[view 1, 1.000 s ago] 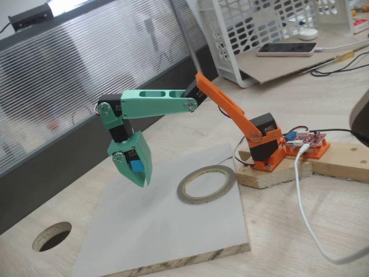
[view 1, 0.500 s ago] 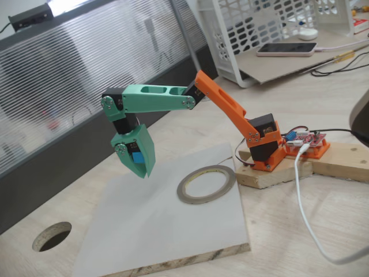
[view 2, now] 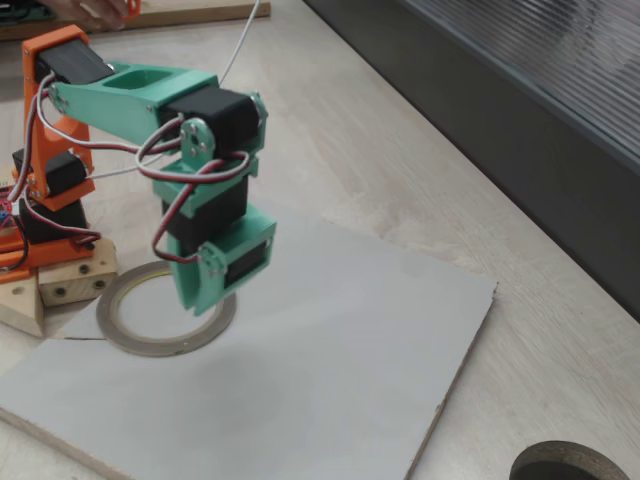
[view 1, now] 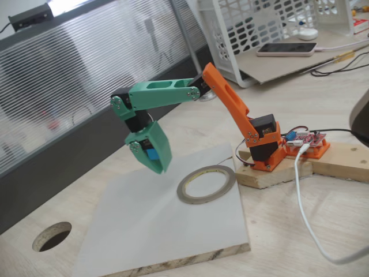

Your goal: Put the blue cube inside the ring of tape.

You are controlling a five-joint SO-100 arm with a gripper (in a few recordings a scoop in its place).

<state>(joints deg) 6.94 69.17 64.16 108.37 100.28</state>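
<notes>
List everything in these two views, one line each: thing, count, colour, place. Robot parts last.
blue cube: one, cyan-blue, held between the gripper's fingers above the board.
ring of tape: one, grey-brown with pale inner rim, flat on the board, empty.
board: one, pale grey, on the wooden table.
tabletop hole: one, dark, round, left of the board in a fixed view.
wooden blocks: pale wood, under the arm's base.
red circuit board: one, beside the base.
white cable: one, running off the right edge.
white basket: one, back of the table.
phone: one, pale, on cardboard by the basket.
arm: one, orange lower part, green upper part.
gripper: one, green, shut on the cube, left of the ring.
</notes>
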